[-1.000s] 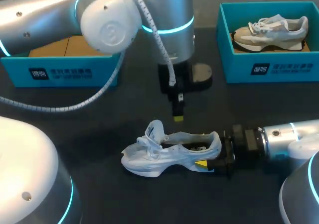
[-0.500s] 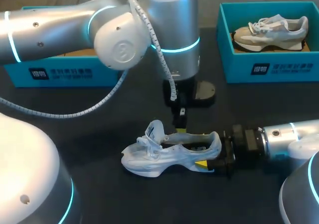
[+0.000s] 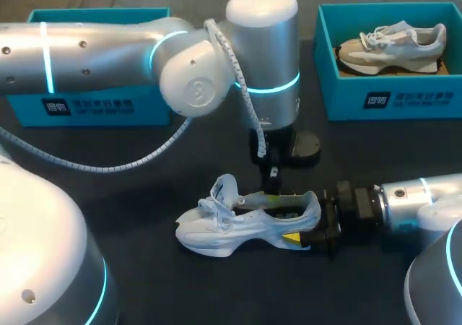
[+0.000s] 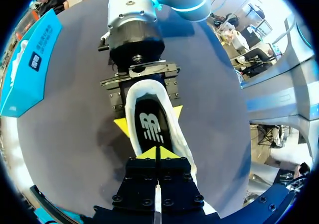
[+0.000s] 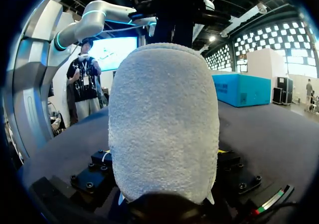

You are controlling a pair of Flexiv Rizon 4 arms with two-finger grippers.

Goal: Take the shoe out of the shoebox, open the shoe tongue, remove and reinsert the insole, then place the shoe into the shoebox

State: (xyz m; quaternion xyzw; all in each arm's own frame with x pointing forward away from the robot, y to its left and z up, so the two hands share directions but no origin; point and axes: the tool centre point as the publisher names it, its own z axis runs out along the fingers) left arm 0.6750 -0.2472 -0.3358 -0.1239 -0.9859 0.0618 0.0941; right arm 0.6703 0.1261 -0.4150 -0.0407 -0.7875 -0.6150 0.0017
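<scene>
**Item: sneaker held for insole removal, mid-task**

1. White mesh sneaker (image 3: 245,224). It lies on its sole at lower centre of the head view, on the dark table (image 3: 144,188), toe to the left. The tongue (image 3: 225,191) is folded up and forward, so the opening is clear.
2. Black insole with a white mark (image 4: 152,127). In the left wrist view it sits flat inside the sneaker, just ahead of my left fingers. I judge it not yet lifted.
3. Right gripper (image 3: 303,224). It comes in from the right edge and its jaws are clamped across the heel, one yellow tip on each side. I read this as a brace, so the sneaker cannot slide while I work inside it.
4. Left gripper (image 3: 272,189). It hangs upright over the opening with its jaws pressed together and its tips at the collar rim. I take the slim profile to be for sliding in beside the insole.
5. Teal cardboard shoebox (image 3: 94,105), upper left. This is the destination, well apart from the sneaker.
6. Second teal box (image 3: 404,97), upper right. It holds a grey-and-beige trainer (image 3: 390,47).
</scene>
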